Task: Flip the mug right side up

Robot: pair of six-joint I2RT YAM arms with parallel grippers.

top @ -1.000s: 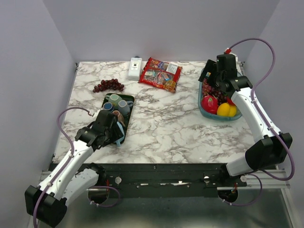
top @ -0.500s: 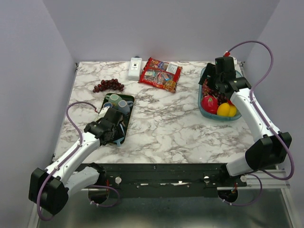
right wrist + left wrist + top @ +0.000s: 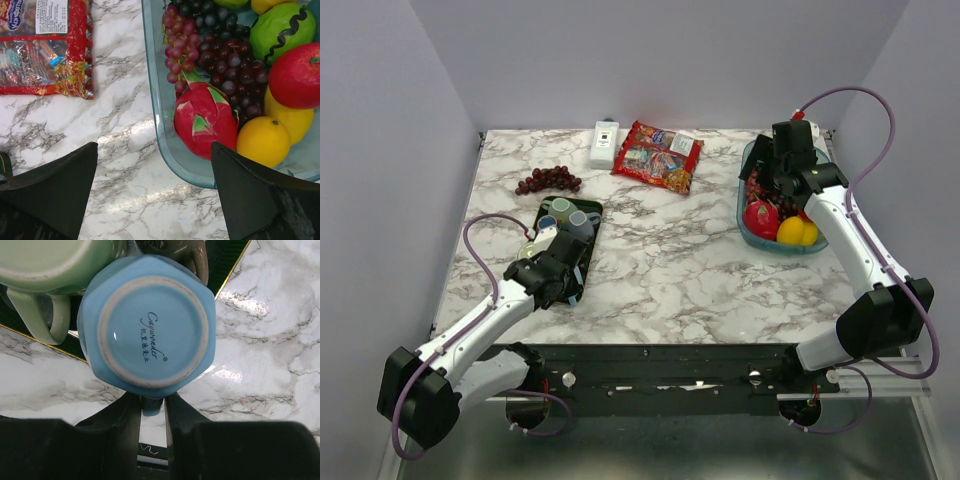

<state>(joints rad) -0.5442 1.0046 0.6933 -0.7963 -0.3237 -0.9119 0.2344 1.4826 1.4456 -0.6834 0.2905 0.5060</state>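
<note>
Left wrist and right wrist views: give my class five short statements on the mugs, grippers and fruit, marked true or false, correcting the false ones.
1. The blue mug shows its base to the left wrist camera. True.
2. The left gripper is wide open, clear of the mug. False: its fingers are closed on a blue part at the mug's side.
3. The right gripper is open and holds nothing. True.
4. The dragon fruit lies on the bare table. False: it lies in the clear dish.
5. A green mug stands beside the blue mug. True.
</note>
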